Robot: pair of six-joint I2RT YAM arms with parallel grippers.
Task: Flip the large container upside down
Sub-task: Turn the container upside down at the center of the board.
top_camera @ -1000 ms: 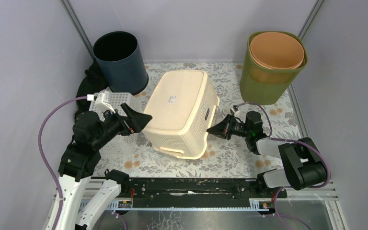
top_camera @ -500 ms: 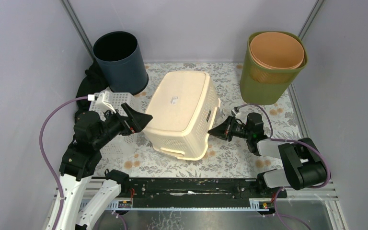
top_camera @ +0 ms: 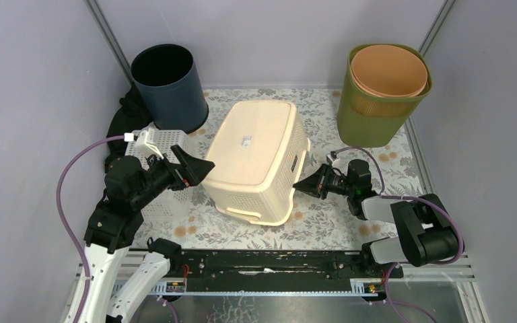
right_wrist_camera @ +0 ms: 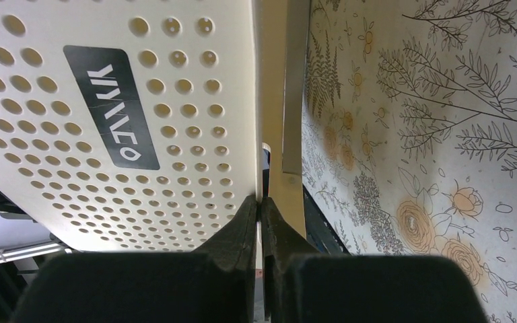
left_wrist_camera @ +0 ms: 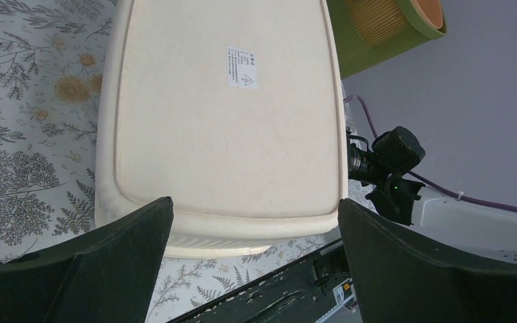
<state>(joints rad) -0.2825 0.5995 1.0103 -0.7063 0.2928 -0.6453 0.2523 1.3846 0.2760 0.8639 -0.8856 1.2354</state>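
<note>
The large cream perforated container [top_camera: 252, 158] lies bottom-up in the middle of the floral table, its near end still tilted slightly; its flat base with a small label faces up in the left wrist view [left_wrist_camera: 222, 121]. My left gripper [top_camera: 198, 171] is open wide at the container's left side, its jaws spread either side of the near edge [left_wrist_camera: 254, 202] without touching it. My right gripper [top_camera: 301, 186] is shut, its tip against the container's lower right side. In the right wrist view the closed fingertips [right_wrist_camera: 261, 200] sit at the gap between the perforated wall [right_wrist_camera: 108, 101] and the rim.
A dark blue bin [top_camera: 168, 84] stands at the back left. A green bin [top_camera: 377, 111] holding an orange bin [top_camera: 388, 69] stands at the back right. A small white perforated basket [top_camera: 158, 145] lies under my left arm. Grey walls close both sides.
The container has settled further onto its rim, its base now flatter toward the camera. My right gripper has dropped slightly with it. The left gripper has hardly moved.
</note>
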